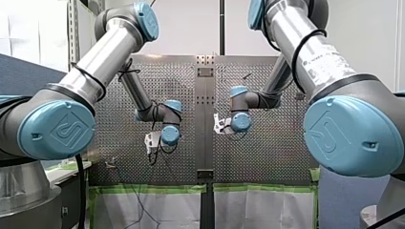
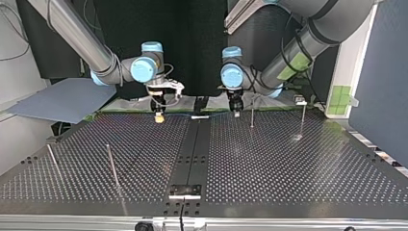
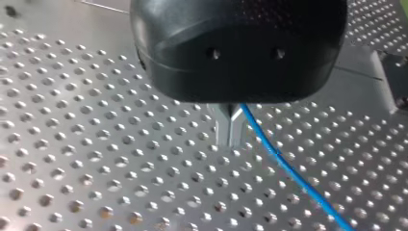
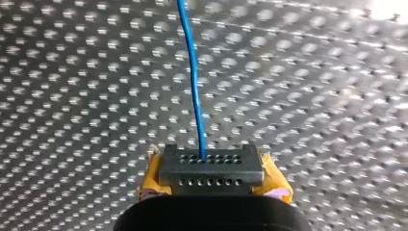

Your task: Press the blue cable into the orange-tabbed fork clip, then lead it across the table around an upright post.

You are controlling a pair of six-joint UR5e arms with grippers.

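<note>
**Blue cable held in the yellow-padded fingers**

In the front view, my left arm (image 1: 138,93) and my right arm (image 1: 282,76) are seen bent down to the perforated metal bench (image 1: 272,157), one on each side of its central strip. The state of the fingers cannot be told there.

In the top view, my right arm's fingers (image 2: 158,117), yellow-padded, are seen pressed together at the bench's far edge. Near a thin upright metal post (image 2: 251,115), my left arm's fingers (image 2: 236,110) are found.

In the left wrist view, the metal fingers are seen close together, tips at the bench. The thin blue cable (image 3: 288,168) is laid just beside them, and no grip on it can be made out.

In the right wrist view, the cable is held in the closed fingers and is stretched straight ahead over the bench.
</note>
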